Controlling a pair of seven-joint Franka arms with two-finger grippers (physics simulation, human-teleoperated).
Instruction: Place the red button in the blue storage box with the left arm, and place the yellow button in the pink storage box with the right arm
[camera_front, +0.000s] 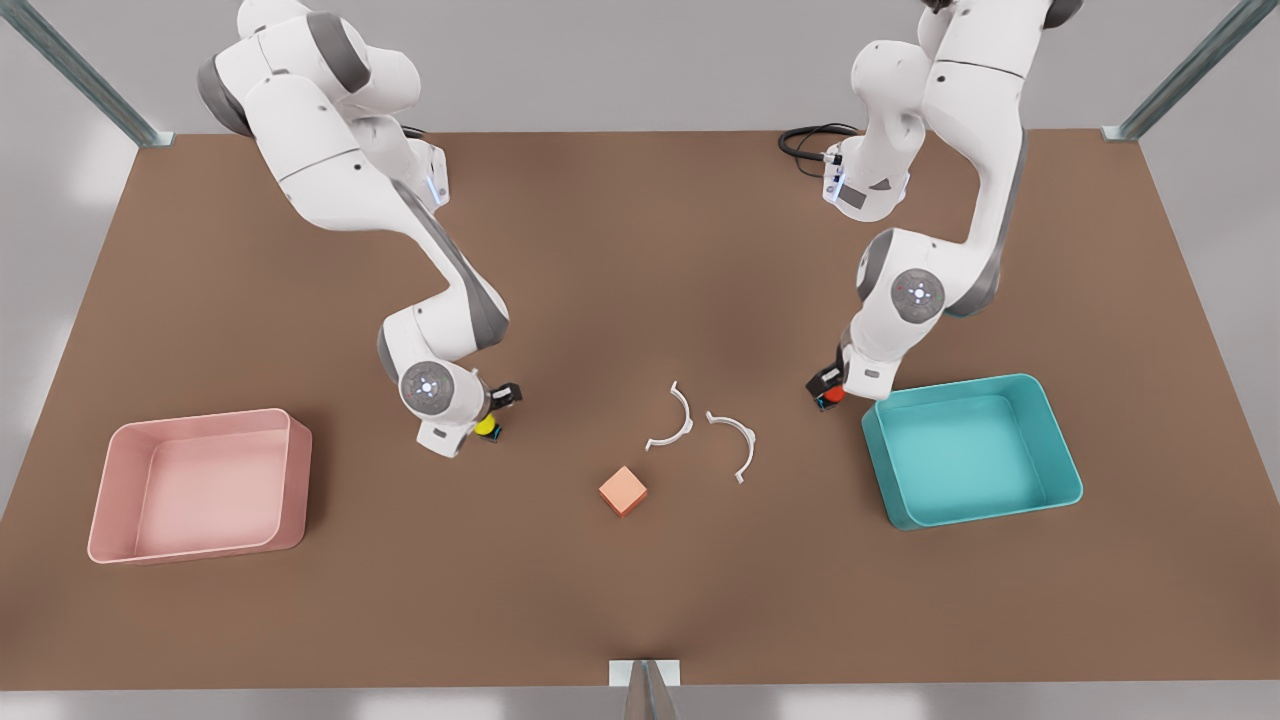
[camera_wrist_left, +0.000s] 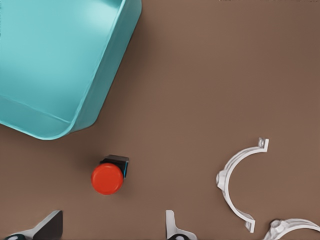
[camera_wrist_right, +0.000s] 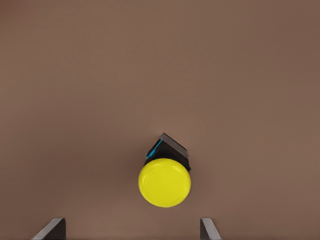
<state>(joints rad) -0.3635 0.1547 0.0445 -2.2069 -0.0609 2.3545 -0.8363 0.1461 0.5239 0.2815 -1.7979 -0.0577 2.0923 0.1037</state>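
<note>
Your left gripper (camera_front: 829, 393) hangs with fingers (camera_wrist_left: 50, 226) spread wide just above the red button (camera_wrist_left: 107, 177), which sits on the brown table (camera_front: 620, 260) right beside the blue storage box (camera_front: 1060, 445). Two white curved clips (camera_front: 745, 440) lie further out. Your right gripper (camera_front: 492, 412) is likewise parted over the yellow button (camera_wrist_right: 164, 182), with the pink storage box (camera_front: 290, 470) well off beyond it and a peach-orange cube (camera_front: 623, 490) between the arms.
</note>
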